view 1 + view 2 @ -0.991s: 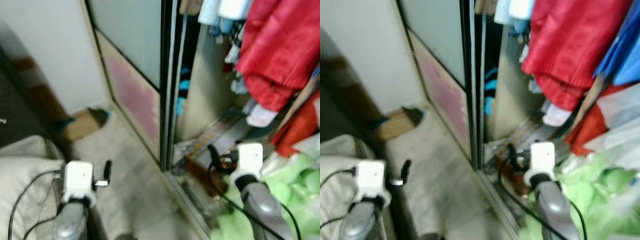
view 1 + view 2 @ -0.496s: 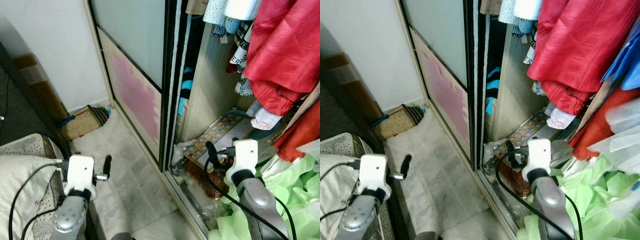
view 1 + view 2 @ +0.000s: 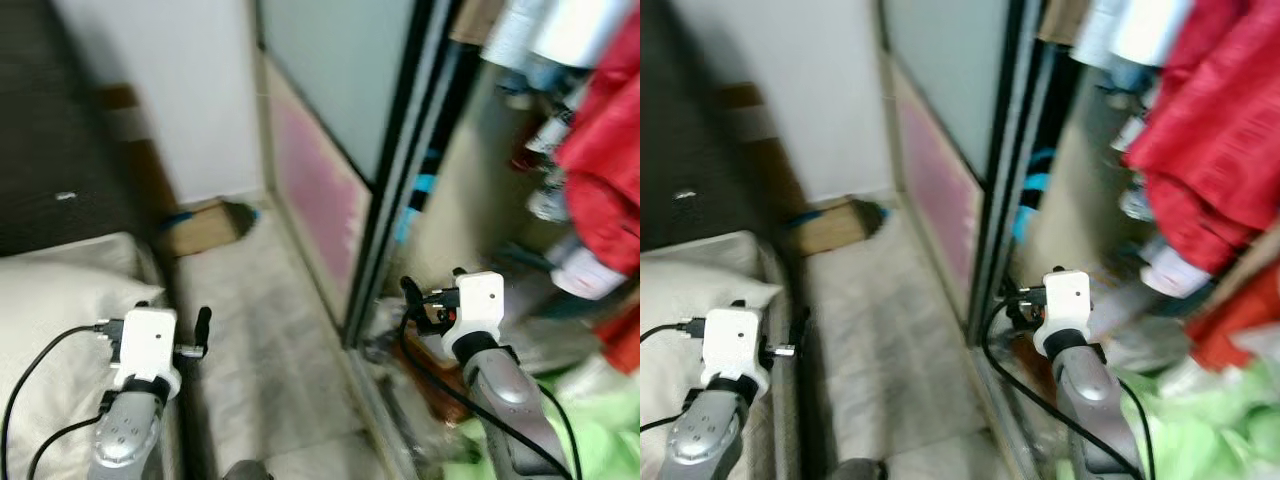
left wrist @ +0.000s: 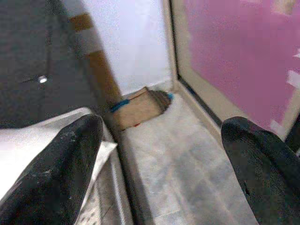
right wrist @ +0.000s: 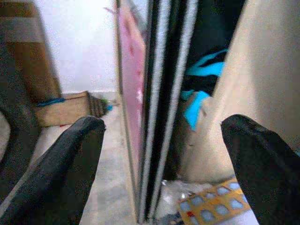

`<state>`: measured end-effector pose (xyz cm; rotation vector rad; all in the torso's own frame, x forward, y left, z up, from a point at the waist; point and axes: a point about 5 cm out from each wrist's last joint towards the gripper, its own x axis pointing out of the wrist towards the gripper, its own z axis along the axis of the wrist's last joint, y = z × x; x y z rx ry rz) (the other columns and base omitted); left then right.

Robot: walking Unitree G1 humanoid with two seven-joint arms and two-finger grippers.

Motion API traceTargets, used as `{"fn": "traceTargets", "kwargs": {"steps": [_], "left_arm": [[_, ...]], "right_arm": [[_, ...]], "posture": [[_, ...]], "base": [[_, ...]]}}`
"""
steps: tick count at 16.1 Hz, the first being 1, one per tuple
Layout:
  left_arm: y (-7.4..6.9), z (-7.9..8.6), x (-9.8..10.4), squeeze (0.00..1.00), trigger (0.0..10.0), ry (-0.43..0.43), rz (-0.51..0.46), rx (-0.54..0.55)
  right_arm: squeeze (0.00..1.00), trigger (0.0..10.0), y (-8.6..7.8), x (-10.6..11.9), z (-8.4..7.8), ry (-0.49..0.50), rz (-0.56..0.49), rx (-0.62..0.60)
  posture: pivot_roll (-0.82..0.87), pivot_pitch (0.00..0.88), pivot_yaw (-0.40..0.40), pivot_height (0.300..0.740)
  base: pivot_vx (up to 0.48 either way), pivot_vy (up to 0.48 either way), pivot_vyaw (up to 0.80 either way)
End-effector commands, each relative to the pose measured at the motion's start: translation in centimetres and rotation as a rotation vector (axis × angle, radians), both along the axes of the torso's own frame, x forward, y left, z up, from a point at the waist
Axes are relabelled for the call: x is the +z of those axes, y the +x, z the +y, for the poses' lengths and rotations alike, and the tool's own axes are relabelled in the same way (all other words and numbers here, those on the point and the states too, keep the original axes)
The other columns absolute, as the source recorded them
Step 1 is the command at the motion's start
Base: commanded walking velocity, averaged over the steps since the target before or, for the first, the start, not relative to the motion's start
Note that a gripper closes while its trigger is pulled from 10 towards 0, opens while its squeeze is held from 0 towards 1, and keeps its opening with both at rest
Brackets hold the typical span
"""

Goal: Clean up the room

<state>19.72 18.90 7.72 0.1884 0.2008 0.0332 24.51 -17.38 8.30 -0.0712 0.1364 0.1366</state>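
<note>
My left gripper [image 3: 203, 328] hangs open over the pale floor beside a bed; in the left wrist view [image 4: 159, 173] nothing lies between its fingers [image 4: 51, 178]. My right gripper [image 3: 410, 296] is open at the foot of the wardrobe's sliding door [image 3: 400, 180], and in the right wrist view [image 5: 161, 164] it faces the door's edge with nothing held. Red garments [image 3: 605, 170] hang inside the wardrobe. Green fabric [image 3: 590, 445] lies heaped at the lower right. A small cardboard box [image 3: 205, 228] sits against the wall. The eye views are blurred.
A pale pillow [image 3: 60, 300] on the bed lies at my left. The door's pink panel [image 3: 315, 185] runs along the narrow floor strip [image 3: 270, 330]. A turquoise cloth [image 5: 201, 84] and a brown object [image 3: 450, 375] sit low in the wardrobe. Dark furniture [image 3: 60, 150] stands at the far left.
The whole picture has shifted right and blurred, so the camera has turned left. Both arms keep much the same pose, both grippers still open.
</note>
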Motion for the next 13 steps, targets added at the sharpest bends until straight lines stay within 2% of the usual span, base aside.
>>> {"fn": "traceTargets", "kwargs": {"steps": [1, 8, 13], "left_arm": [[0.3, 0.3, 0.5, 0.0, 10.0, 0.001, -0.017, 0.023], [0.3, -1.1, 0.4, 0.0, 10.0, -0.018, -0.023, 0.019], [1.1, -1.2, 0.7, 0.0, 10.0, -0.011, -0.049, 0.017]], "right_arm": [[0.0, 10.0, 0.4, 0.2, -0.1, -0.007, -0.005, -0.001], [0.0, 10.0, 1.0, -0.2, 0.2, -0.015, -0.001, 0.025], [0.0, 10.0, 1.8, 0.4, 0.2, -0.022, -0.028, 0.034]], "posture": [[0.06, 0.0, -0.039, 0.74], [0.06, 0.0, -0.064, 0.74], [0.05, 0.0, -0.062, 0.74]], "base": [[0.0, 0.0, 0.8], [0.0, 0.0, 0.8], [0.0, 0.0, 0.8]]}}
